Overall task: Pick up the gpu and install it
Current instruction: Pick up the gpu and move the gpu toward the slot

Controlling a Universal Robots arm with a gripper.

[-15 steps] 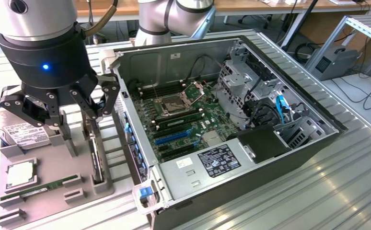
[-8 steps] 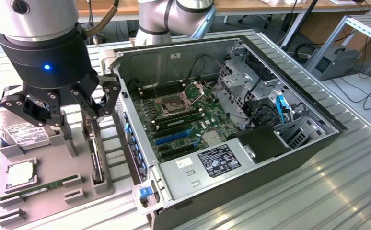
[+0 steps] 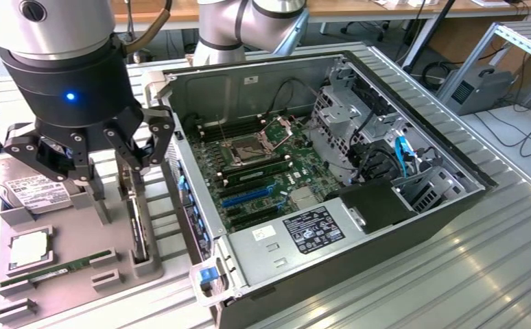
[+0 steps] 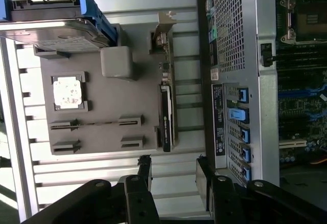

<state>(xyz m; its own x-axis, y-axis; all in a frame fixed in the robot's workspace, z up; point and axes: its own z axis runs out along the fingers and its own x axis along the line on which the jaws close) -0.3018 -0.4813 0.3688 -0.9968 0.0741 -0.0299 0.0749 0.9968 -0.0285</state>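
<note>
Slim green memory stick (image 3: 55,271) lies in a slot at the near edge of the grey plastic holder tray (image 3: 62,293). On that tray's side facing the open black-and-silver computer case (image 3: 238,81), the thin dark rectangular gpu (image 3: 137,212) stands on edge. Above it hovers the black linked-finger gripper (image 3: 110,175), spread wide and holding nothing.
</note>
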